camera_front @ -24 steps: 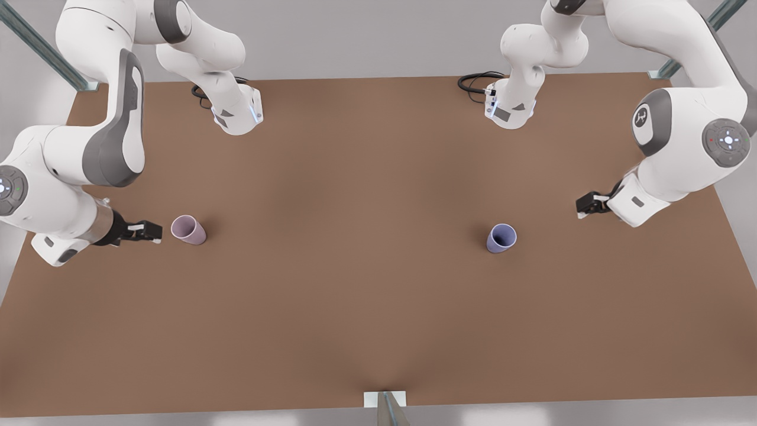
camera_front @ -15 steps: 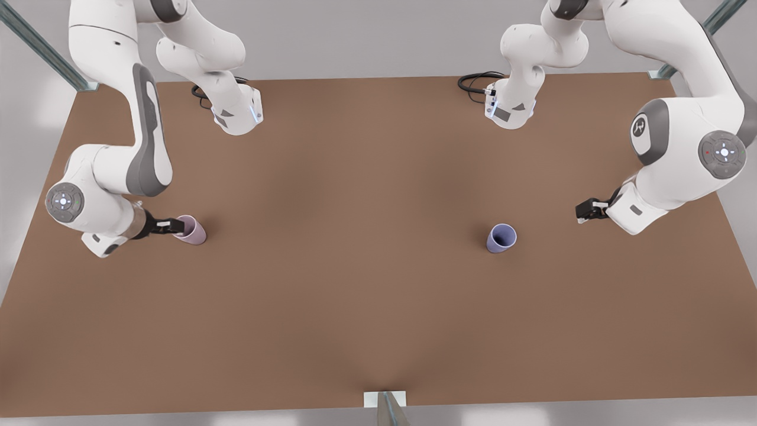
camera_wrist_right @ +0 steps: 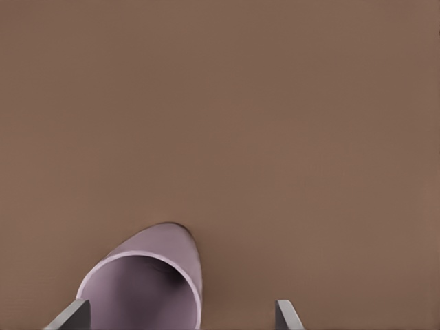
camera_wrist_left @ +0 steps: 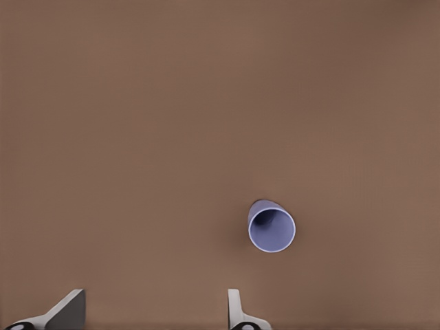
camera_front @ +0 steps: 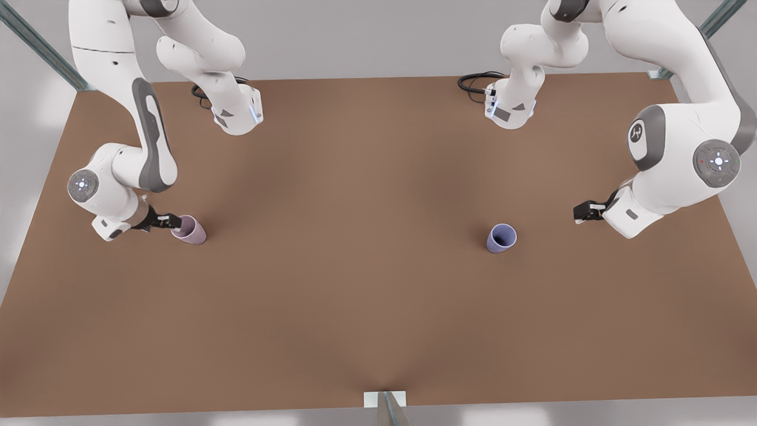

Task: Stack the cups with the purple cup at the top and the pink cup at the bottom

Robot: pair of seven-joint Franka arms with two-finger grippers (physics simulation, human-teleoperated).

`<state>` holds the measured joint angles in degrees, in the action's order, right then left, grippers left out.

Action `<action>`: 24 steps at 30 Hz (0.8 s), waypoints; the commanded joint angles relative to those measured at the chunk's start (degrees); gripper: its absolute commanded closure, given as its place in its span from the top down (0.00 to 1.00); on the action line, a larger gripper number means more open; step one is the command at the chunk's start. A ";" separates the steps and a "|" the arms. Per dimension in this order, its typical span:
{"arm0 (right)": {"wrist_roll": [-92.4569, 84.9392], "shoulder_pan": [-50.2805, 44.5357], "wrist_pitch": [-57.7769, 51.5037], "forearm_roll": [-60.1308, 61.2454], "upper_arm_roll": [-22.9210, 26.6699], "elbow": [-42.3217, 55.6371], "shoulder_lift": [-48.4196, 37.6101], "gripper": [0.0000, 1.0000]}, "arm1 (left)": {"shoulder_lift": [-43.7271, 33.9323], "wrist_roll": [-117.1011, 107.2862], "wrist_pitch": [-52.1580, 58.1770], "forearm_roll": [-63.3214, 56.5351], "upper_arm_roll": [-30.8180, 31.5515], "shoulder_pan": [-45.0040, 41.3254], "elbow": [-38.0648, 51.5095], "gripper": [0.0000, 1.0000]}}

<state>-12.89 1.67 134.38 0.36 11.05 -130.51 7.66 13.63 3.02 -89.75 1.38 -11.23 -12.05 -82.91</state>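
With fingers apart, our right gripper (camera_front: 172,223) straddles the pink cup's (camera_front: 190,229) rim at the front view's left, ready to close, while our left gripper (camera_front: 582,212), also open, waits near the purple cup (camera_front: 501,238).

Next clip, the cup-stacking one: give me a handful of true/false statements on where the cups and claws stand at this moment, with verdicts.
1. The small pale pink tapered cup stands on the brown table, apart from the small bluish-purple tapered cup. True.
2. The purple cup is already nested in the pink cup. False: each stands alone, pink at the front view's left, purple at its right.
3. The right claw is at the pink cup's rim, fingers open. True.
4. The left claw is shut on the purple cup. False: it hangs open, apart from that cup, toward the front view's right.
5. The purple cup lies tipped on its side. False: it stands upright, mouth up.
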 commanded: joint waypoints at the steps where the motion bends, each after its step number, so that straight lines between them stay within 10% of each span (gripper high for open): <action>1: -6.53 0.00 4.40 0.17 0.02 -0.80 0.95 1.00 | -0.10 -0.12 0.10 0.03 -0.02 0.00 0.03 1.00; 16: -6.53 0.52 8.09 0.34 0.02 -4.22 4.65 1.00 | -1.15 -0.39 -0.51 0.64 0.50 -0.08 0.73 1.00; 21: -6.45 0.44 8.00 1.84 0.02 -4.14 5.09 0.49 | -1.06 -0.39 -0.95 0.55 0.59 -0.08 0.82 1.00; 24: -6.27 0.35 7.91 2.01 0.02 -4.05 5.09 0.40 | -3.79 -0.56 -2.10 0.47 1.12 -0.61 -1.38 1.00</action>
<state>-17.43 2.00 142.06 2.08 11.07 -134.65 12.78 10.35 2.80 -91.01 1.90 -10.17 -12.30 -84.01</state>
